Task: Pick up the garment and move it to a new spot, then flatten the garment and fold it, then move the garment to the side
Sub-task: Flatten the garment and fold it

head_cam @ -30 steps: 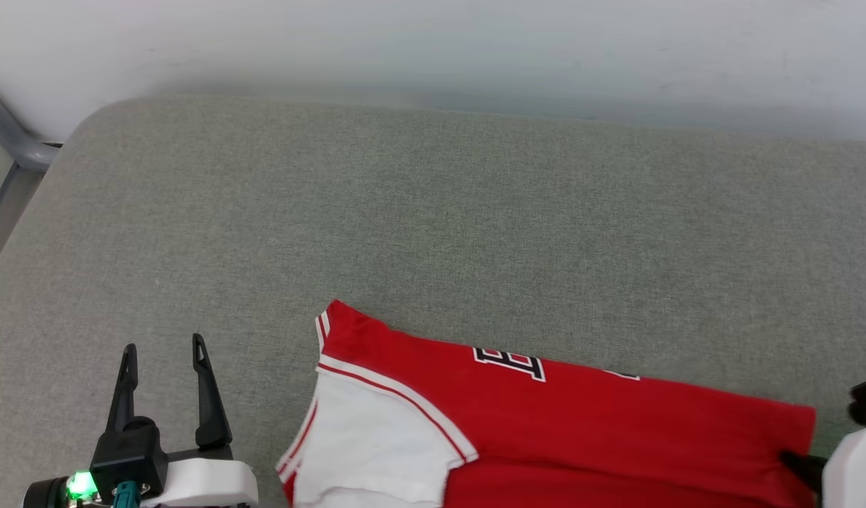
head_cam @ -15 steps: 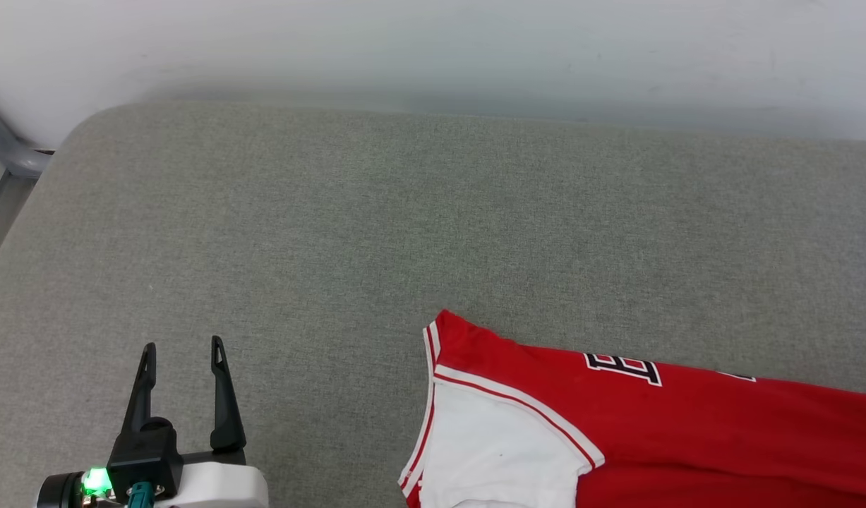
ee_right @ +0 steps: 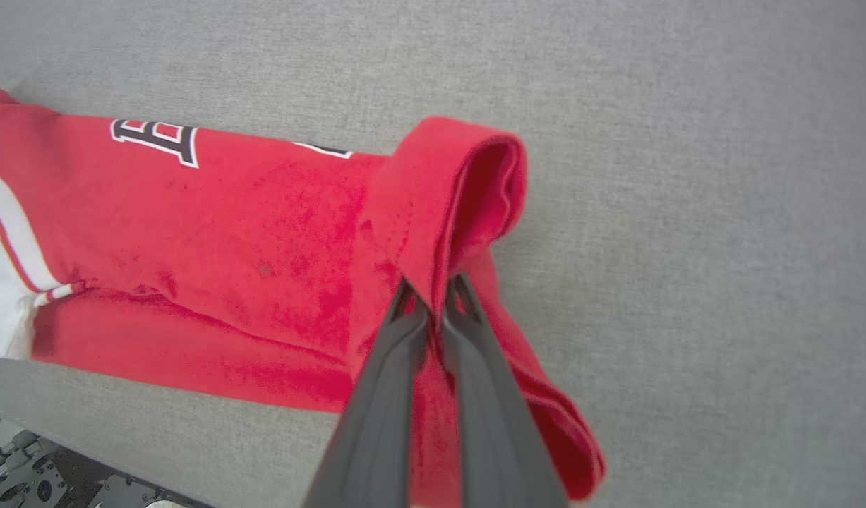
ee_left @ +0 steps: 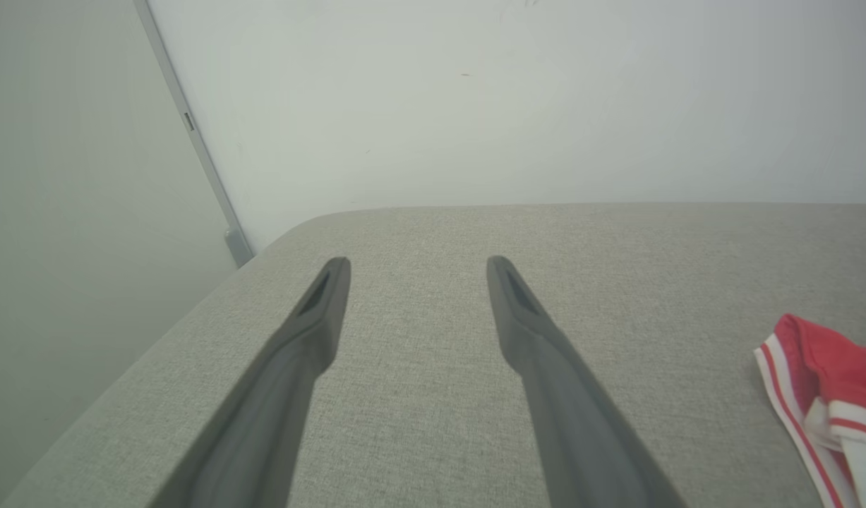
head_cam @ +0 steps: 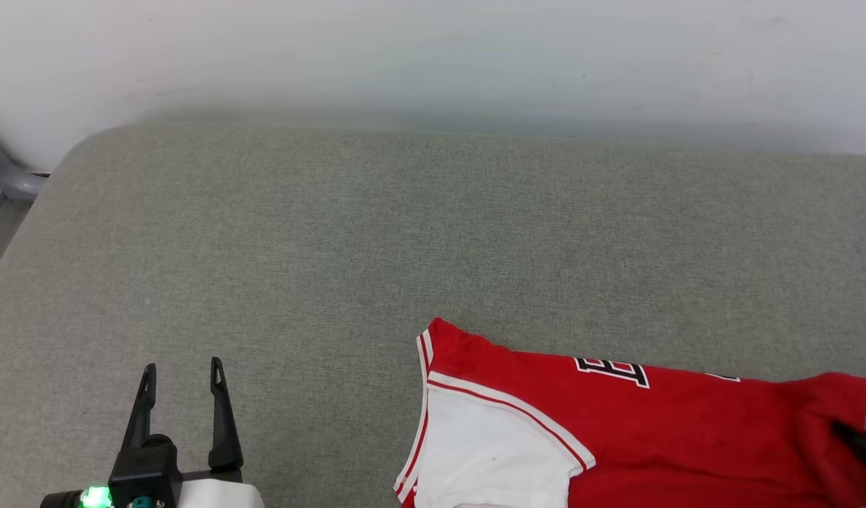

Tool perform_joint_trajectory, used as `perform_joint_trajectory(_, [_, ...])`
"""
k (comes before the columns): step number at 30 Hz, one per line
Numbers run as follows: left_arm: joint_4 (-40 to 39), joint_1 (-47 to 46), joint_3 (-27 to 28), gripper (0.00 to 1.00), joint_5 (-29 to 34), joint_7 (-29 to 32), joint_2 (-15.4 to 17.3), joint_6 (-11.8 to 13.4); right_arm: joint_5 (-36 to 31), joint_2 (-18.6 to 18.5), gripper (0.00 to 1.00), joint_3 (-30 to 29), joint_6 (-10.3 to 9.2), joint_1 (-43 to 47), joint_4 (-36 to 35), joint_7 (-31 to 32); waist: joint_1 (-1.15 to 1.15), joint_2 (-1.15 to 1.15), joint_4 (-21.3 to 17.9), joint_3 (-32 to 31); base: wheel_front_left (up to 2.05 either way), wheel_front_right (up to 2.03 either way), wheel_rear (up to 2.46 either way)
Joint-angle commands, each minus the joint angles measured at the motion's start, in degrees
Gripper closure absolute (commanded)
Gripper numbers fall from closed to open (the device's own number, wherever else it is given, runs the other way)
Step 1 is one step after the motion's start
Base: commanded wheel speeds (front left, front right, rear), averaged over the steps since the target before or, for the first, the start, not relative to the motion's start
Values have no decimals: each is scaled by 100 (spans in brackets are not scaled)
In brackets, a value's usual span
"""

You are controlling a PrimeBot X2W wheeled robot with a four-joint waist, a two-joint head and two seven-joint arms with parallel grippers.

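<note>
Your right fingers (ee_right: 390, 381) are pressed together, pinching a fold of red cloth at their tips. That fold belongs to the garment (ee_right: 263, 261): its hem end rises off the desk (ee_right: 687, 212) in a rolled loop above the fingertips, and another flap trails down beside the fingers toward the desk's near edge. In the head view, a dark bit of these fingers (head_cam: 860, 441) meets the garment (head_cam: 651, 423) at its right end, at the lower right of that view.

From the pinch, the rest of the garment runs off to your left, lying flat on the grey fabric desk top. The black-and-white letter logo (head_cam: 612, 370) sits along its far edge, and the white sleeve (head_cam: 489, 458) with red-and-white striped trim is at its left end.

Your left fingers (head_cam: 222, 416) stand spread wide with nothing between them, over bare desk (head_cam: 334, 247) and well apart from the garment. In the left wrist view these fingers (ee_left: 298, 367) point toward the pale wall (ee_left: 475, 106), with the garment's striped sleeve edge (ee_left: 792, 381) off to the right.
</note>
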Motion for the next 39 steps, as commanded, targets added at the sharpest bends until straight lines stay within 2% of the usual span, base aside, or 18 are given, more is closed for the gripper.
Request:
perform_joint_trajectory(1, [-9,21,16,0,46,-26,-16,-36,38,87,100,6,-8,90,-212,43,0,0,-4,7,0,0,0])
perform_joint_trajectory(9, [2,-87,-10,0,102,-26,-41,-76,-231,515,100,544,-7,68,-1414,372,0,0,34,97,0,0,0])
perform_joint_trajectory(16, [30,-207,-54,0,137,-26,-65,-107,-471,626,100,1645,-7,-484,-1760,482,0,0,124,182,0,0,0])
perform_joint_trajectory(27, [57,-331,-93,0,142,-26,-110,-125,-584,681,100,3413,-7,-1881,-1502,324,0,0,244,302,0,0,0])
perform_joint_trajectory(39, [66,-481,-188,0,140,-26,-175,-129,-628,1210,100,4998,-7,-3581,-605,-22,0,0,408,503,0,0,0])
